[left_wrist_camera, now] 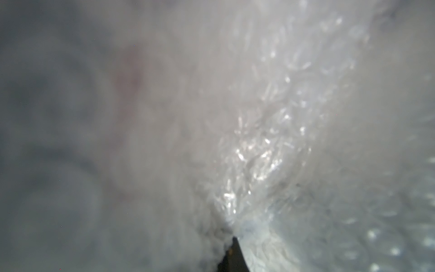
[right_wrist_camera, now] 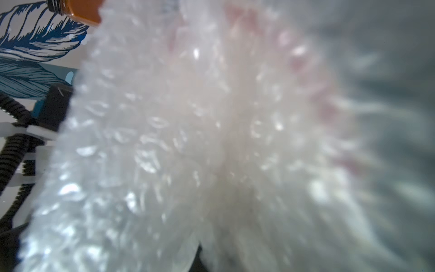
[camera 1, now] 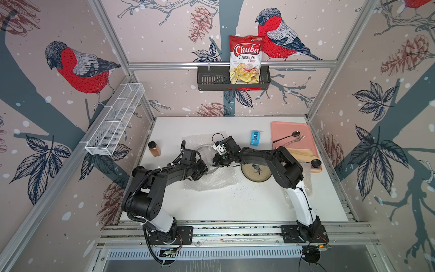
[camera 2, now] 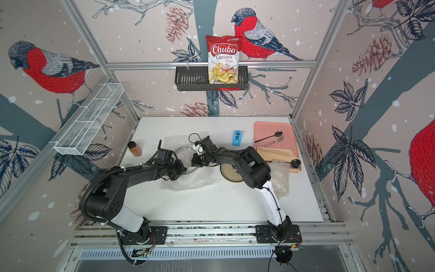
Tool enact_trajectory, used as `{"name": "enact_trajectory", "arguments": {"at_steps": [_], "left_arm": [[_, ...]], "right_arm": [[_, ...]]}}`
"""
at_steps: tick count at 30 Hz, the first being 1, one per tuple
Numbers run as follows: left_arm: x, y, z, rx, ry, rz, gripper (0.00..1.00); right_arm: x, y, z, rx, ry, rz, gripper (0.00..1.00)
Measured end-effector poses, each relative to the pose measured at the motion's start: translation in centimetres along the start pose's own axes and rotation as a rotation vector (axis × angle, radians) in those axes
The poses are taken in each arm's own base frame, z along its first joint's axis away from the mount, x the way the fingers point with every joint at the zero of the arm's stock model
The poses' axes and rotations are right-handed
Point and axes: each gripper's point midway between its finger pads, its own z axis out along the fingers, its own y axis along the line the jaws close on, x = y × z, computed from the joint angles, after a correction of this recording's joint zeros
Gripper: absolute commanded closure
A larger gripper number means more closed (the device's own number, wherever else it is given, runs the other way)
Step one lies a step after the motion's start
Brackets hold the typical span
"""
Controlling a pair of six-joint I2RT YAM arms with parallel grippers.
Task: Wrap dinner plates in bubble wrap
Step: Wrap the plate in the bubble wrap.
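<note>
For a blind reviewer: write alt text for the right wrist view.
Clear bubble wrap, close and blurred, fills nearly the whole picture. Past its edge show an orange bottle, a black ribbed cable and a leaf-patterned wall.

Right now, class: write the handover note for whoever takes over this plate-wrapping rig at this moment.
Left end effector: shut on the bubble wrap. Right end effector: shut on the same sheet.
One plate lies on that sheet, film partly over it; fold unfinished.
Fish plate: uncovered; spare sheet beneath the right arm.
Left to do: finish this wrap, then wrap the fish plate.
</note>
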Motion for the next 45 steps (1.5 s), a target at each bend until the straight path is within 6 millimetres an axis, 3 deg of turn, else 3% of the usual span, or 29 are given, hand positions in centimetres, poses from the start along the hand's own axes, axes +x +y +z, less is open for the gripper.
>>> {"name": "enact_trajectory", "arguments": {"at_steps": [6,10,16,26,31,39,42,43,45], "left_arm": [[0.0,0.1,0.1,0.008,0.008,0.006,1.00],[-0.1,0.1,0.0,0.012,0.011,0.005,1.00],[0.0,0.0,0.0,0.020,0.012,0.007,1.00],[-0.1,-0.3,0.1,0.036,0.023,0.005,1.00],[-0.2,-0.5,0.0,0.043,0.024,0.005,0.99],[-1.2,-0.4,-1.1,0.022,0.016,-0.023,0.74],[-1.7,0.0,-2.3,-0.007,0.014,-0.041,0.62],[-1.5,-0.1,-2.9,-0.006,0.027,-0.046,0.61],[-1.9,-1.5,-4.3,0.029,0.026,-0.028,0.61]], "right_arm": [[-2.1,2.0,-4.1,0.022,-0.075,-0.017,0.91],[-3.5,2.9,-5.0,0.019,-0.121,-0.047,0.85],[-3.9,3.3,-2.4,-0.016,-0.105,-0.052,0.86],[0.0,4.3,-0.5,-0.038,-0.013,-0.097,0.88],[2.2,2.4,1.1,0.012,0.039,-0.107,0.89],[2.2,1.3,2.7,0.032,0.031,-0.150,0.91],[2.0,1.7,3.0,0.012,0.018,-0.173,0.92],[2.2,0.9,3.2,0.047,0.018,-0.180,0.92],[2.7,0.9,3.6,0.021,0.030,-0.183,0.92]]}}
